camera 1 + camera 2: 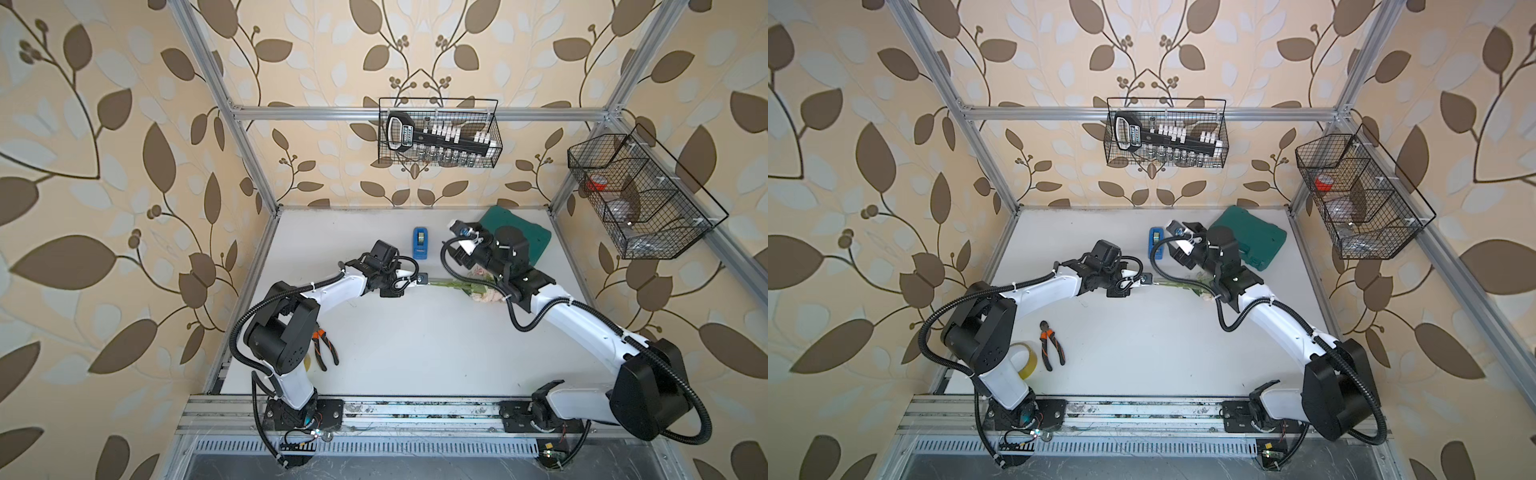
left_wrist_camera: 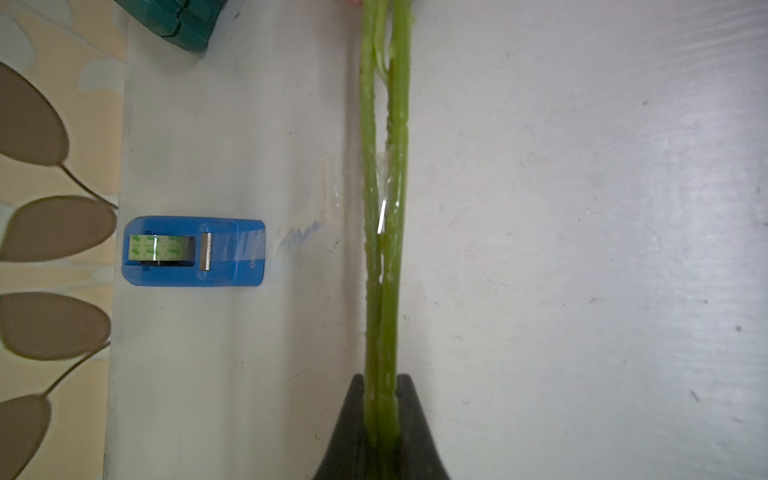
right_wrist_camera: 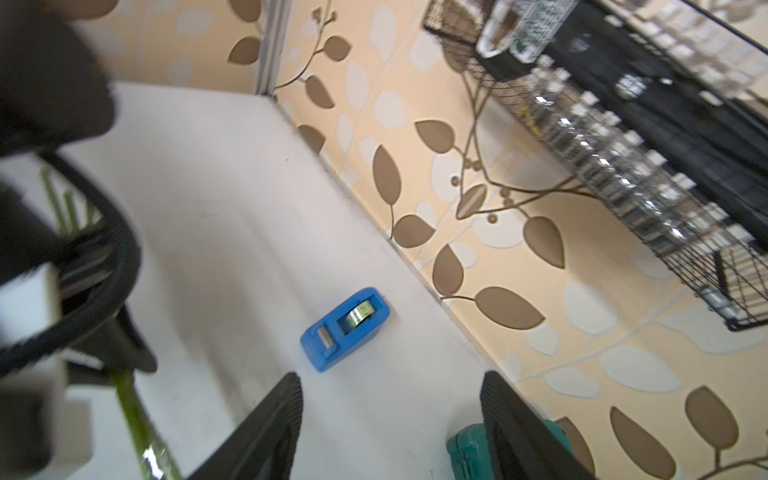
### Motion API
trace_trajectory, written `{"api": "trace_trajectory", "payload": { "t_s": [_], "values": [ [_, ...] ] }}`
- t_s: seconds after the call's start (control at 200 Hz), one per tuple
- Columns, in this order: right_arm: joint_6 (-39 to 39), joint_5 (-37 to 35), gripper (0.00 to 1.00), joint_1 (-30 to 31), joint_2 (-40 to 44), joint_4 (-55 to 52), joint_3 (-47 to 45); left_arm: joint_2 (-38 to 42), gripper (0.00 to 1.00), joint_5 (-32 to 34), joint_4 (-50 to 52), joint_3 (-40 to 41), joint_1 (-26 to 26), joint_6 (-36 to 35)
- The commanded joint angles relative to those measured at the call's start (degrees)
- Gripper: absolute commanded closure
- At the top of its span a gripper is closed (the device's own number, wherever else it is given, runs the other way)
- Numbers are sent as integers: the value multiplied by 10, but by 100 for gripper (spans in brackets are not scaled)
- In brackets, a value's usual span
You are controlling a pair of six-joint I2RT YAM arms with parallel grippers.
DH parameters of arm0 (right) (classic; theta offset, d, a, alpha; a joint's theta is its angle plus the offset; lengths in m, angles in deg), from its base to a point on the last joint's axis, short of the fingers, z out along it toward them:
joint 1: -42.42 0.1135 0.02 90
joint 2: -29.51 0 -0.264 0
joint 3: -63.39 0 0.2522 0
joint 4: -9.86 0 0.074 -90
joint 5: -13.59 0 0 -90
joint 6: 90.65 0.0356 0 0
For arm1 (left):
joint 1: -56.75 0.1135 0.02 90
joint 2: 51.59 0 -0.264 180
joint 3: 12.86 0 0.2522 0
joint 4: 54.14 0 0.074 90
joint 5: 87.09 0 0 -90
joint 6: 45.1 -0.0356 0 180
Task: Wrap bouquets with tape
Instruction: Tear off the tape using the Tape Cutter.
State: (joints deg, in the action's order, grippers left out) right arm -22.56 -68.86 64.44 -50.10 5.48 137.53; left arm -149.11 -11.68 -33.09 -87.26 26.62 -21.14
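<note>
Now left tool (image 2: 382,388) pinches bouquet (image 2: 384,124); right tool (image 3: 390,384) wide, empty.

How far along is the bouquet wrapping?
Done: a clear tape strip looks stuck on the bouquet stems. In hand: left gripper shut on them; right gripper open, empty, by the blue tape dispenser. Left: winding the tape round; no full wrap shows.

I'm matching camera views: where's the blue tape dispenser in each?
In a top view: blue tape dispenser, left of the green case.
In a top view: dispenser, left of the case.
Left wrist: dispenser, beside the stems.
Right wrist: dispenser, beyond the open right pincer.
Shared landmark: green case, in all four.
</note>
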Motion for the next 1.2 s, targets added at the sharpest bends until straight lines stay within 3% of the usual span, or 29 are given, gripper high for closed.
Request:
{"api": "trace_trajectory", "payload": {
  "t_s": [0.0, 0.13, 0.295, 0.39, 0.64, 0.895, 1.195],
  "values": [
    [224, 83, 34, -20, -79, -120, 93, 33, 100, 28, -133, 34, -6, -15],
    [360, 122, 41, -38, -202, -224, 184, 24, 100, 26, -164, 63, -6, -22],
    [463, 199, 43, -47, -299, -197, 187, 8, 100, 11, -170, 73, -6, -24],
    [506, 208, 43, -46, -329, -170, 183, 13, 100, -6, -159, 74, -6, -26],
    [589, 241, 43, -47, -382, -112, 172, 62, 100, -32, -147, 101, -8, -30],
    [622, 254, 45, -46, -409, -84, 168, 74, 100, -32, -116, 104, -8, -41],
    [654, 261, 58, -43, -428, -54, 166, 65, 100, -32, -112, 101, -8, -42]
  ]
}}
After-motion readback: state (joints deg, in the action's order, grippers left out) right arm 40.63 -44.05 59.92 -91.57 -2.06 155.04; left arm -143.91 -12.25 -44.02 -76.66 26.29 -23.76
